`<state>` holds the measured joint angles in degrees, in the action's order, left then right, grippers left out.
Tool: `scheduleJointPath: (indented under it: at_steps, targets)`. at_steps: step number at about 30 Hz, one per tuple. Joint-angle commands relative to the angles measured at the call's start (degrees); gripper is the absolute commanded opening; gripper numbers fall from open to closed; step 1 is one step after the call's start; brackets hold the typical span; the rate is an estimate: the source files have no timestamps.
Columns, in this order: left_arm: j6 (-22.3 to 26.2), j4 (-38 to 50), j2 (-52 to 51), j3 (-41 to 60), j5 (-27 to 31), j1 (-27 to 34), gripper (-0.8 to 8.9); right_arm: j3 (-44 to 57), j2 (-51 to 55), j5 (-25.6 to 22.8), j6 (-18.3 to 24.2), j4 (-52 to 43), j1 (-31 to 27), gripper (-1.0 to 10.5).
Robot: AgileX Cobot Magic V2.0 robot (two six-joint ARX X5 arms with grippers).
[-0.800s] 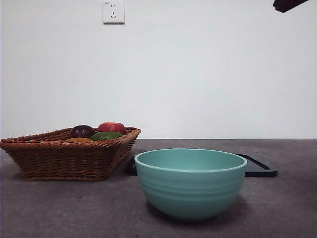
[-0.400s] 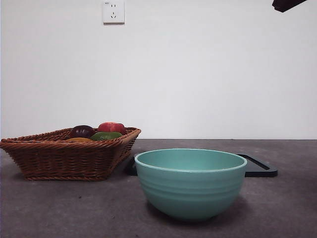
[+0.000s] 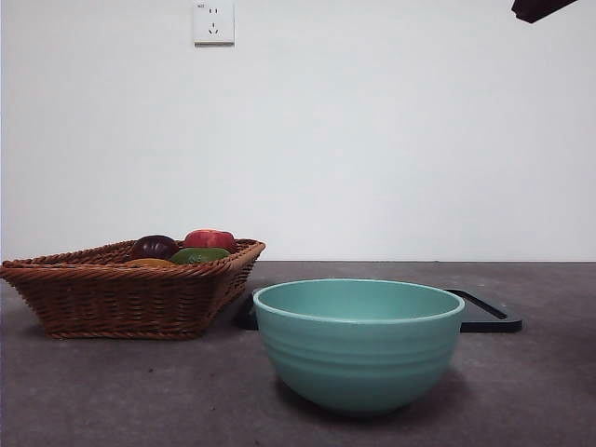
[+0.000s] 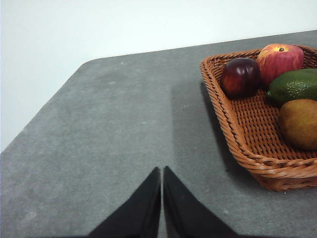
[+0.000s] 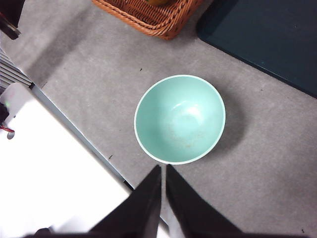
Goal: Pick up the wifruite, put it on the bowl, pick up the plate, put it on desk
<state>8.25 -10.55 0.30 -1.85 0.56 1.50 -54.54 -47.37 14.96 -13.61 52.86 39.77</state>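
Wifruite [image 4: 298, 123] in wicker basket [image 4: 247, 144], apparently touching avocado [image 4: 294, 85]; we fear nudging it. Left gripper [image 4: 162, 174], right gripper [image 5: 163, 171]: jaws closed, empty.

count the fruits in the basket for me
4, all in the wicker basket: a dark purple fruit and red apple at one end, then a green avocado, then the golden-brown wifruite. The frame edge may hide others.
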Motion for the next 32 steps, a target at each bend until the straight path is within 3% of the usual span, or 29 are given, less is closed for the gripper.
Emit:
scheduleJointPath:
  at_steps: [1, 5, 10, 15, 18, 24, 32]
  targets:
    - [-0.17, -0.39, -0.13, 1.18, 0.15, 0.15, 0.08, -0.74, 0.68, -0.96, 3.65, -0.74, -0.85, 0.1]
    - [-0.17, -0.39, -0.13, 1.18, 0.15, 0.15, 0.08, 0.00, 3.15, -4.74, 7.37, -5.53, -6.95, 0.1]
    - [-0.17, -0.37, -0.13, 1.18, 0.15, 0.15, 0.08, 5.11, 9.51, -4.59, 10.32, -17.38, -18.43, 0.1]
    - [-0.17, -0.37, -0.13, 1.18, 0.15, 0.15, 0.08, 18.82, 20.61, -4.61, 15.47, -32.61, -31.54, 0.1]
    - [-0.17, -0.37, -0.13, 1.18, 0.15, 0.15, 0.08, 28.72, 28.00, -4.70, 16.02, -41.09, -36.68, 0.1]
    - [-0.17, -0.37, -0.13, 1.18, 0.15, 0.15, 0.08, 40.44, 37.42, -4.96, 16.02, -48.00, -39.69, 0.1]
    - [-0.17, -0.37, -0.13, 1.18, 0.15, 0.15, 0.08, 48.83, 44.46, -9.11, 15.74, -50.34, -39.80, 0.1]
